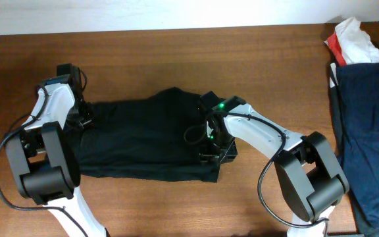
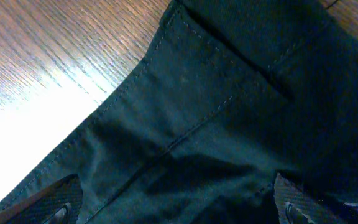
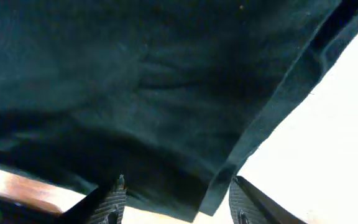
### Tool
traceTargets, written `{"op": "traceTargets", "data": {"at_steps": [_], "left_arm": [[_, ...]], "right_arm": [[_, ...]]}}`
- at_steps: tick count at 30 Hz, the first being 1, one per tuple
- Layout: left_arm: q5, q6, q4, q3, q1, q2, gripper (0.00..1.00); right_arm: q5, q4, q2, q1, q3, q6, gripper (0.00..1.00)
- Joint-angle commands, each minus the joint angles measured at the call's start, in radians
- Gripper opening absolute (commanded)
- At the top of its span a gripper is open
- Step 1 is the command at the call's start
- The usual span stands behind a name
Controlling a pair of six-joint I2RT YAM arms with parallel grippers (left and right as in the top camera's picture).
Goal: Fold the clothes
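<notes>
Across the middle of the table [image 1: 176, 52] lies the dark garment [image 1: 143, 138], spread flat with its long axis running from the left edge toward the right edge, roughly parallel to the near edge. The left gripper [image 1: 84, 117] sits at the garment's left end and the right gripper [image 1: 212, 148] at its right end, so each arm has its own short side within reach and neither is nearer to the whole. From the left wrist, the fingers [image 2: 58, 202] stand wide apart with stitched cloth filling the gap between them, nothing pinched. From the right wrist, the fingers [image 3: 112, 202] are likewise spread, and the garment's hem [image 3: 272, 106] runs down between them, bare table showing beyond it. Judging by this, the coming move depends on each hand closing on the end beneath it. Well apart, by the right edge, lies a navy cloth [image 1: 360, 131] with a white and red bundle [image 1: 354, 39] at the far right corner.
</notes>
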Motion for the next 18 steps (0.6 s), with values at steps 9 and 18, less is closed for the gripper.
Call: {"op": "traceTargets", "data": {"at_steps": [9, 18], "left_arm": [[-0.002, -0.008, -0.001, 0.018, 0.002, -0.005, 0.99], [-0.006, -0.005, -0.047, 0.019, 0.002, -0.011, 0.99]], "right_arm": [[-0.031, 0.072, 0.005, -0.001, -0.054, 0.039, 0.04], [0.033, -0.34, -0.046, -0.14, 0.177, -0.062, 0.04]]}}
